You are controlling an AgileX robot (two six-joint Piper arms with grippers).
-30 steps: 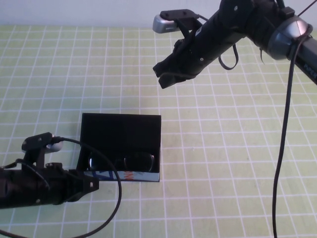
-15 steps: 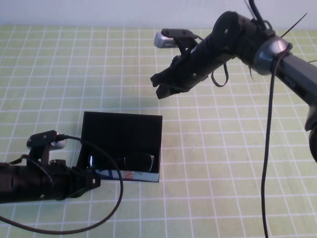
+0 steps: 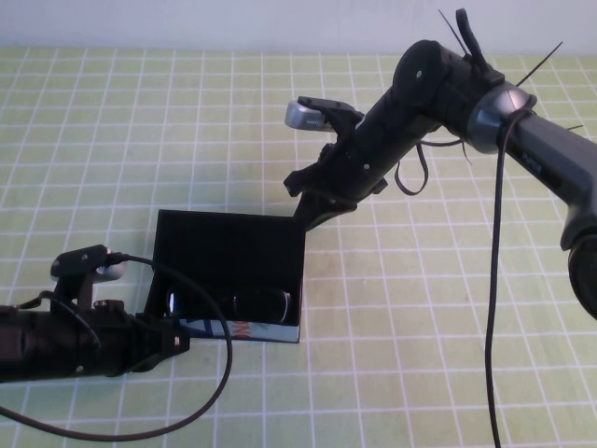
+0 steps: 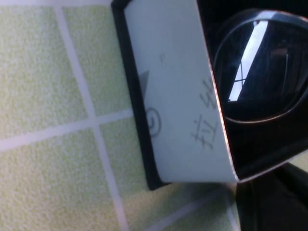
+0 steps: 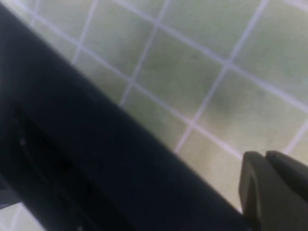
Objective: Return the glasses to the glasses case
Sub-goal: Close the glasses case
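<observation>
Green gridded worktop (image 3: 448, 308) fills the frame. The glasses case (image 3: 229, 252) is seen lower left of centre, lid stood open, with the glasses (image 3: 229, 303) already lying inside along the printed front wall. The right pincer (image 3: 312, 207) is placed at the lid's upper right corner, fingers together, nothing held; contact with the lid edge cannot be confirmed from the high view. The left pincer (image 3: 168, 341) is set at the case's lower left corner, seemingly bracing it; its fingers are together. Step judged: lid closing, glasses stowed. Next move calls for the lid to be pushed forward and down over the glasses while the case is kept from sliding. Lens and printed wall are shown close only in the left wrist view; the shut fingertips beside the black lid edge only in the right wrist view.
</observation>
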